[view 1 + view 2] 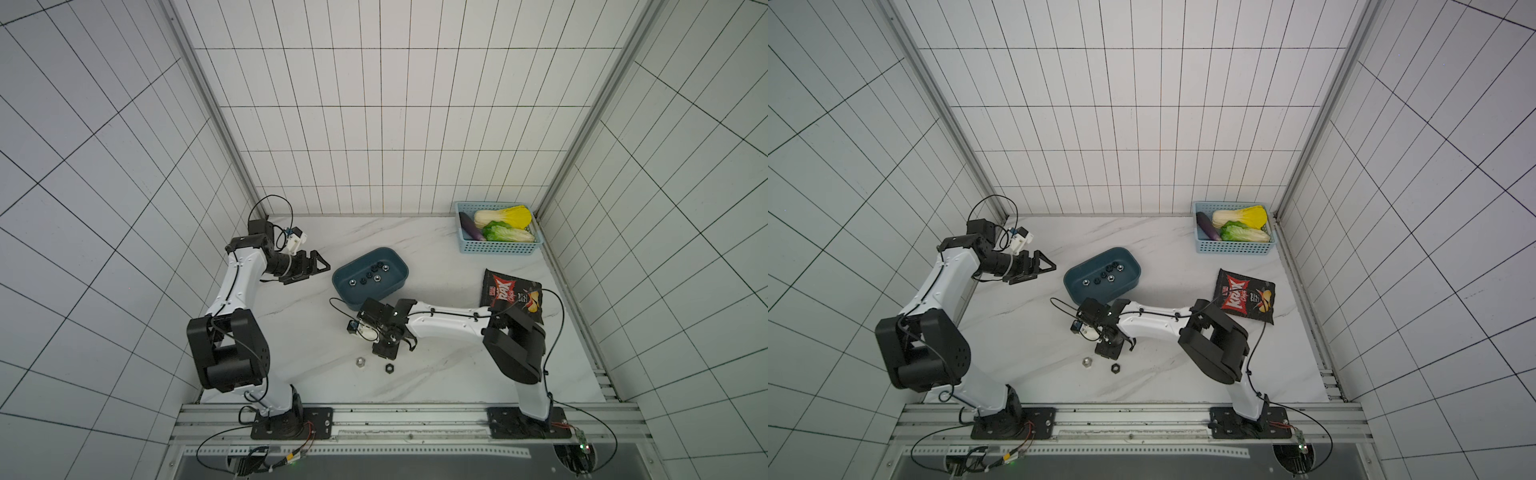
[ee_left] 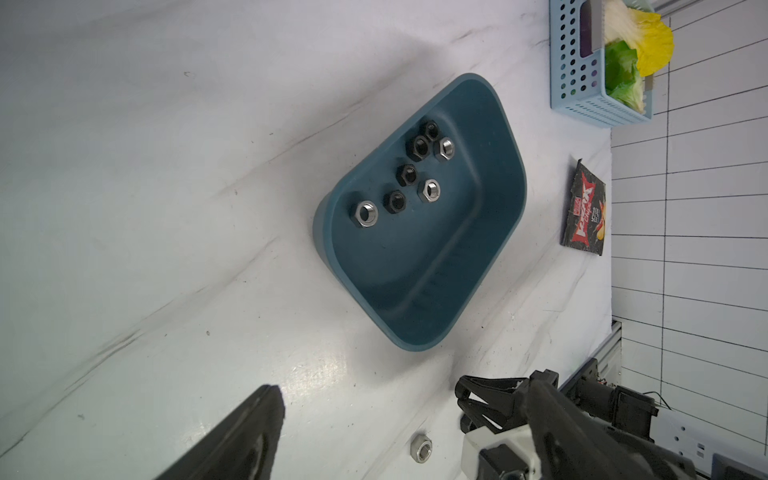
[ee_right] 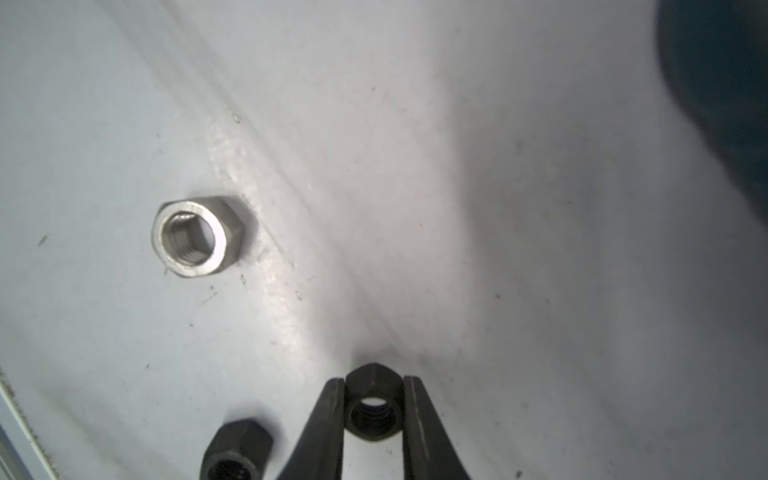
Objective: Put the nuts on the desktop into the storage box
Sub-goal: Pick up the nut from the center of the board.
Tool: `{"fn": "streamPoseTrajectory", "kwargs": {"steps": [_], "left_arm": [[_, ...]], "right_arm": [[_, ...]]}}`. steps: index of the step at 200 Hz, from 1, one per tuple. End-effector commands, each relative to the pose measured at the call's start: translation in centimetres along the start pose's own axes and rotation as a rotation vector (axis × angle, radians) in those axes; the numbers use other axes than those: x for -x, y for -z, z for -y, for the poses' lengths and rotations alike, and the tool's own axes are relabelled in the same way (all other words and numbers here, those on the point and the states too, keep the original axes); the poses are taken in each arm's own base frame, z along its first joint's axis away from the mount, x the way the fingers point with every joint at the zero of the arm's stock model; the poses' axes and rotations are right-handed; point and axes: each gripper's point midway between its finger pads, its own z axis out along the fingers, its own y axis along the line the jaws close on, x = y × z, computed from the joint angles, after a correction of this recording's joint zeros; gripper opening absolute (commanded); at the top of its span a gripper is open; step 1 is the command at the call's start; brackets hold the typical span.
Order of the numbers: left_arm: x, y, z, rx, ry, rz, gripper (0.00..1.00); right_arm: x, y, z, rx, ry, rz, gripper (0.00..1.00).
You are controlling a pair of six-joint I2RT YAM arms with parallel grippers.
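Note:
In the right wrist view my right gripper (image 3: 373, 383) is shut on a black nut (image 3: 373, 405), pinched flat-to-flat just above the desktop (image 3: 498, 249). A loose black nut (image 3: 237, 453) lies close beside it and a silver nut (image 3: 195, 237) a bit further off. Both top views show these loose nuts, silver (image 1: 360, 362) and black (image 1: 389, 368), in front of the right gripper (image 1: 388, 353), which hides the held nut. The teal storage box (image 1: 390, 286) holds several nuts (image 2: 415, 174). My left gripper (image 1: 311, 270) hangs open and empty left of the box.
A light blue basket (image 1: 498, 248) with toy vegetables stands at the back right corner. A black and red chip bag (image 1: 513, 297) lies right of the storage box, behind the right arm. An aluminium rail (image 1: 415, 419) runs along the desktop's front edge.

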Motion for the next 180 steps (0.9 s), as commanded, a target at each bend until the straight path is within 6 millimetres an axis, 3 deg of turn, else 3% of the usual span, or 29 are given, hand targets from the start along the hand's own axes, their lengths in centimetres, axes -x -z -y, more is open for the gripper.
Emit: {"fn": "streamPoseTrajectory", "kwargs": {"steps": [1, 28, 50, 93, 136, 180], "left_arm": [[-0.5, -0.2, 3.5, -0.114, -0.062, -0.011, 0.95], [-1.0, -1.3, 7.3, -0.252, -0.091, -0.064, 0.95], [-1.8, -1.9, 11.2, -0.396, -0.117, -0.123, 0.94], [-3.8, -1.5, 19.5, -0.682, -0.198, -0.222, 0.93], [-6.8, -1.1, 25.9, -0.856, -0.28, -0.336, 0.92], [-9.8, -0.4, 29.5, -0.973, -0.342, -0.42, 0.9]], "right_arm": [[2.7, 4.7, 3.9, -0.137, -0.088, 0.242, 0.23], [2.7, 9.9, 7.2, -0.292, -0.152, 0.46, 0.23], [2.5, 14.7, 8.7, -0.383, -0.177, 0.654, 0.23], [2.0, 22.9, 8.6, -0.528, -0.11, 0.973, 0.18], [2.2, 27.8, 7.2, -0.524, -0.05, 1.134, 0.18], [3.0, 30.3, 5.3, -0.51, 0.065, 1.261, 0.17]]}}
